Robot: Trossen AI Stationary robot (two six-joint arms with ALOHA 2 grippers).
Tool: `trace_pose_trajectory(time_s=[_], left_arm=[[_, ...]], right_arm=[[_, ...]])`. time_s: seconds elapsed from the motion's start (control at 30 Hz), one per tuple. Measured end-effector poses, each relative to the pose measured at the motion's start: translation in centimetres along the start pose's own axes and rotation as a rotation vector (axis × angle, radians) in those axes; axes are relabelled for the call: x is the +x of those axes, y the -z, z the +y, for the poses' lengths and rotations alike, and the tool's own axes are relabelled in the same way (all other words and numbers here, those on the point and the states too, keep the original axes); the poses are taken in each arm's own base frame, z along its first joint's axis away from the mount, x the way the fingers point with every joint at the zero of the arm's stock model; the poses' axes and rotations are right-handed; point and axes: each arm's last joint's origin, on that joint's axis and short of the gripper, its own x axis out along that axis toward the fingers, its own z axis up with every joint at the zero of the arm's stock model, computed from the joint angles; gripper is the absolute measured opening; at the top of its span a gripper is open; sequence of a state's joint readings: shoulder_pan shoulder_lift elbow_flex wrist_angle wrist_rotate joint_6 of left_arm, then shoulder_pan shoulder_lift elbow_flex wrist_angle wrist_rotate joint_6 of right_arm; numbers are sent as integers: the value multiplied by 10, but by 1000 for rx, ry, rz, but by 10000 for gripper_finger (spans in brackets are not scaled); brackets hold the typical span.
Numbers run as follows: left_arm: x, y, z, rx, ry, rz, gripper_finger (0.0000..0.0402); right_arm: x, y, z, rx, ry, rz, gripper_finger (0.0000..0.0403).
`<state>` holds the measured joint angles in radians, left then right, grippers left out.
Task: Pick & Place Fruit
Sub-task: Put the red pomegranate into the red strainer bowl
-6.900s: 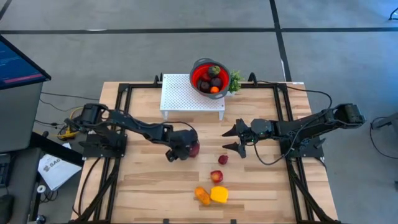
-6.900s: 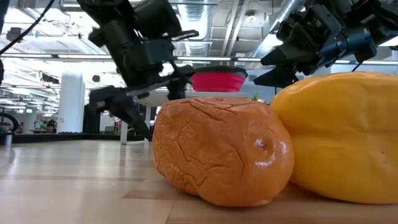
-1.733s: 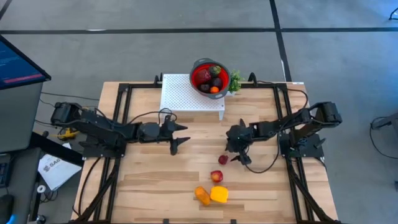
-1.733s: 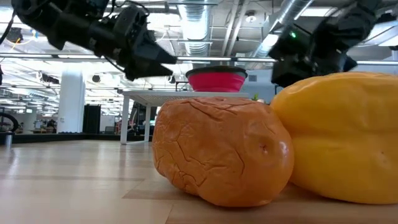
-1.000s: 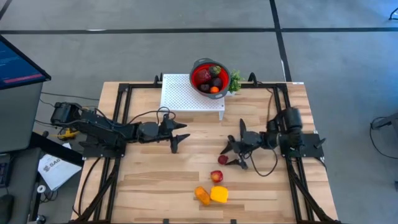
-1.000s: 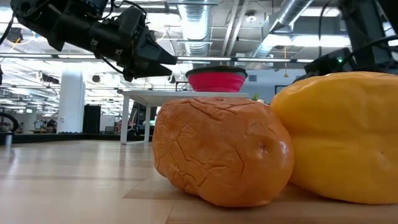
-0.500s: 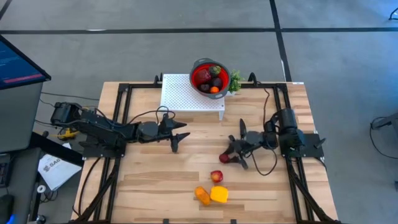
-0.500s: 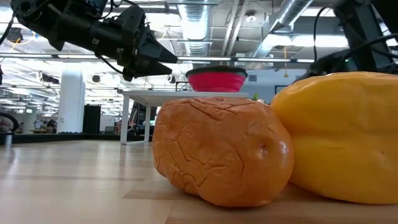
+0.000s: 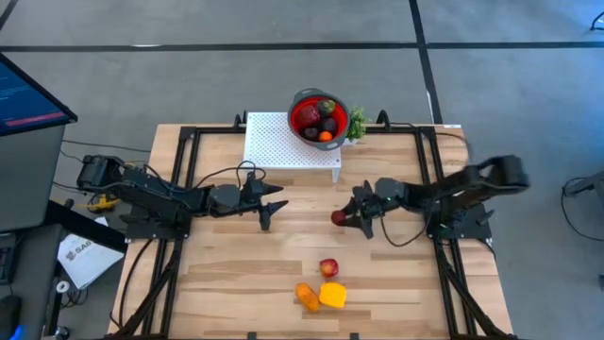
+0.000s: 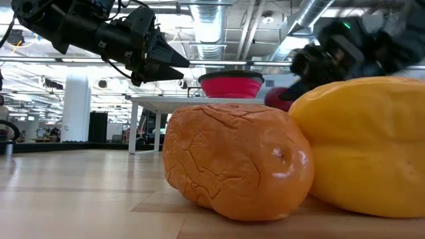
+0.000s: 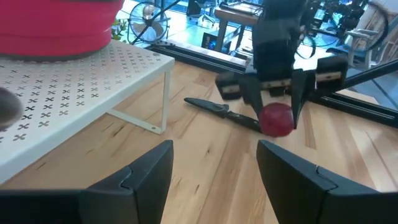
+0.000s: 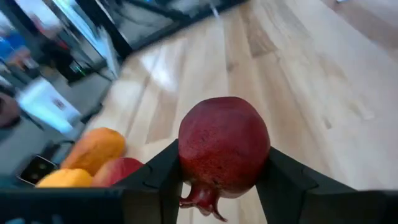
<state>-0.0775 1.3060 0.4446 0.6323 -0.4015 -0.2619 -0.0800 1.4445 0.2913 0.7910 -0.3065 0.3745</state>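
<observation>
Pomegranate [image 12: 224, 146] pinched in right pincer [image 9: 347, 217], lifted above pale wooden desk [image 9: 236, 274]. Left pincer [image 9: 274, 208] spread, hovering near white perforated rack [image 9: 283, 142]. Open-plan room with ceiling pipes beyond.

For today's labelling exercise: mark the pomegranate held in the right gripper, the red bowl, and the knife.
pomegranate [image 12: 224, 143], right wrist view, middle of its red skin.
red bowl [image 9: 304, 114], high view, left inner wall by the grey rim.
knife [image 11: 219, 110], left wrist view, middle of its dark length on the table.
</observation>
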Motion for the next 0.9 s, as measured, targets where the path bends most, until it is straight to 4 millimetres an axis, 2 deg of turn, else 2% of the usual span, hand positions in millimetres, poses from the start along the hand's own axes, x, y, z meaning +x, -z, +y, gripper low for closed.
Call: trace_pose_trajectory(time_s=[0.13,0.33,0.47,0.6,0.7,0.8,0.9], left_arm=[[0,0,0,1,1,-1,224],[0,0,0,3,1,-1,225],[0,0,0,4,0,1,225],[0,0,0,6,0,2,225],[0,0,0,23,0,3,225],[0,0,0,23,0,2,225],[0,0,0,23,0,3,225]], right_arm=[[-5,-55,13,-104,94,94,148],[-31,-153,33,-276,379,224,166],[-36,-211,32,-376,513,371,160],[-25,-260,16,-439,627,510,158],[-13,-287,-4,-439,655,592,167],[-6,-308,-25,-397,680,648,173],[-2,-320,-45,-327,707,699,174]])
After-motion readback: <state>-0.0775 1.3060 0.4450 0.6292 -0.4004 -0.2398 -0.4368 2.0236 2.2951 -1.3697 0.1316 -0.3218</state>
